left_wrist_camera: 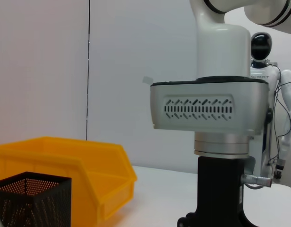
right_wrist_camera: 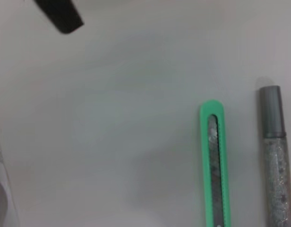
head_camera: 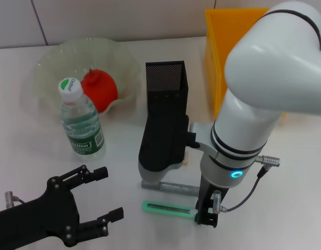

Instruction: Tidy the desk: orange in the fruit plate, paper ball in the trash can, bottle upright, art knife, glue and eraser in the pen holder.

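Observation:
The orange (head_camera: pixel 99 89) lies in the pale green fruit plate (head_camera: pixel 46 65) at the back left. In front of the plate the bottle (head_camera: pixel 81 122) stands upright. The black mesh pen holder (head_camera: pixel 165 83) is mid-desk, with the yellow trash can (head_camera: pixel 218 47) to its right. Near the front lie the grey glue (head_camera: pixel 171 186) and the mint-green art knife (head_camera: pixel 168 208), side by side, also art knife (right_wrist_camera: pixel 214 165) and glue (right_wrist_camera: pixel 275 156). My right gripper (head_camera: pixel 161 145) hangs just in front of the pen holder, at the right end of the art knife. My left gripper (head_camera: pixel 106 194) is open at the front left. The paper ball is out of view; I cannot pick out the eraser.
The right arm's white links (head_camera: pixel 264 78) cover much of the trash can and the desk's right side. In the left wrist view the pen holder (left_wrist_camera: pixel 32 198) and trash can (left_wrist_camera: pixel 70 165) stand left of the right arm (left_wrist_camera: pixel 209 111). A left fingertip (right_wrist_camera: pixel 65 19) shows near the knife.

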`<action>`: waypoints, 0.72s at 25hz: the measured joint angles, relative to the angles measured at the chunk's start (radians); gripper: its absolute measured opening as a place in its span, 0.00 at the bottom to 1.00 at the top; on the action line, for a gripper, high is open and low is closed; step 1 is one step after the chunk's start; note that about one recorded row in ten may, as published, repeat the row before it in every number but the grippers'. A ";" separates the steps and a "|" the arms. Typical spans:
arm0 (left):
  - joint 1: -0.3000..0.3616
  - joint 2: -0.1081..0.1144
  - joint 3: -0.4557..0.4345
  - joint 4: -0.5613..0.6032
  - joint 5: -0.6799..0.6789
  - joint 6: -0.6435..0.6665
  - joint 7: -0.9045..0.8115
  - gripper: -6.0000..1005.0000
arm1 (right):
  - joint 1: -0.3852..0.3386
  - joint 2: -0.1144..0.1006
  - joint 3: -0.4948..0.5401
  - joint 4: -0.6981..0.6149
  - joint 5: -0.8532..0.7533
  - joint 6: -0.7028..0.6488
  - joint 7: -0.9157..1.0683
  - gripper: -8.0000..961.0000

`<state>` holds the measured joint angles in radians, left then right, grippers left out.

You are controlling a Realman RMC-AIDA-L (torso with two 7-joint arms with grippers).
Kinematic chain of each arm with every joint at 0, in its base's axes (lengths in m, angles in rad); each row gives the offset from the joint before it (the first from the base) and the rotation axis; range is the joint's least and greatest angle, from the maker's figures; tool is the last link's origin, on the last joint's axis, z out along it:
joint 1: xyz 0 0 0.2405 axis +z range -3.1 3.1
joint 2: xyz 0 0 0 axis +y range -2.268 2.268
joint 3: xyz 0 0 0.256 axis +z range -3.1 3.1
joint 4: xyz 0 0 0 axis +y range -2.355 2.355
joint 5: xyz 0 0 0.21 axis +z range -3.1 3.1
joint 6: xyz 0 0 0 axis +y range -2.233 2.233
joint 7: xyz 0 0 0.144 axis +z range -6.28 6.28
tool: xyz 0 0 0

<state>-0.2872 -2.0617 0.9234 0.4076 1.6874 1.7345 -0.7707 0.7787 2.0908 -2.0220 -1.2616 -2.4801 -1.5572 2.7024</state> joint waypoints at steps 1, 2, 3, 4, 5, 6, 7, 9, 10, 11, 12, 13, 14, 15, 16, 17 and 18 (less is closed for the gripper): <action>0.000 0.000 0.000 0.000 0.000 0.000 0.000 0.81 | 0.000 0.000 -0.004 -0.004 0.001 -0.002 -0.001 0.18; 0.000 0.000 0.000 0.000 0.000 0.000 0.000 0.81 | 0.000 0.000 -0.005 -0.010 0.002 -0.005 -0.001 0.18; 0.001 0.000 0.000 0.000 0.000 0.000 0.000 0.81 | -0.001 0.000 -0.003 -0.018 0.003 -0.008 -0.002 0.18; 0.002 0.000 0.000 0.002 0.000 0.000 0.000 0.81 | -0.002 0.000 0.001 -0.026 0.004 -0.013 -0.002 0.18; 0.003 0.000 0.000 0.003 0.000 0.001 0.000 0.81 | -0.008 -0.001 0.015 -0.048 0.005 -0.027 -0.004 0.18; 0.004 0.000 -0.002 0.004 0.000 0.002 0.000 0.81 | -0.008 -0.001 0.015 -0.048 0.005 -0.027 -0.004 0.18; 0.005 0.000 -0.003 0.005 0.000 0.003 0.000 0.81 | -0.010 -0.002 0.023 -0.058 0.005 -0.034 -0.005 0.18; 0.007 0.000 -0.006 0.005 0.000 0.004 0.000 0.81 | -0.016 -0.004 0.046 -0.081 0.006 -0.055 -0.009 0.18; 0.007 0.000 -0.006 0.005 0.000 0.004 0.000 0.81 | -0.019 -0.004 0.059 -0.092 0.006 -0.064 -0.012 0.18; 0.007 0.000 -0.007 0.005 0.000 0.004 0.001 0.81 | -0.023 -0.004 0.073 -0.103 0.007 -0.078 -0.016 0.18; 0.007 0.000 -0.008 0.005 0.000 0.005 0.002 0.81 | -0.026 -0.004 0.087 -0.113 0.007 -0.089 -0.019 0.18; 0.007 0.000 -0.008 0.005 0.000 0.005 0.002 0.81 | -0.031 -0.004 0.104 -0.126 0.007 -0.105 -0.022 0.18; 0.007 0.000 -0.008 0.006 0.000 0.007 0.002 0.80 | -0.036 -0.005 0.123 -0.142 0.007 -0.121 -0.026 0.18; 0.007 0.000 -0.008 0.006 0.000 0.007 0.002 0.80 | -0.042 -0.005 0.143 -0.159 0.007 -0.139 -0.030 0.18; 0.007 0.001 -0.008 0.007 -0.001 0.012 0.001 0.80 | -0.050 -0.006 0.167 -0.182 0.007 -0.157 -0.036 0.18; 0.007 0.002 -0.009 0.007 -0.002 0.016 0.000 0.80 | -0.058 -0.006 0.190 -0.202 0.007 -0.180 -0.044 0.18; 0.006 0.003 -0.009 0.007 -0.003 0.019 -0.001 0.80 | -0.068 -0.007 0.223 -0.230 0.007 -0.199 -0.052 0.19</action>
<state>-0.2807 -2.0592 0.9140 0.4142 1.6847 1.7535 -0.7719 0.7111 2.0839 -1.7991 -1.4911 -2.4727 -1.7567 2.6507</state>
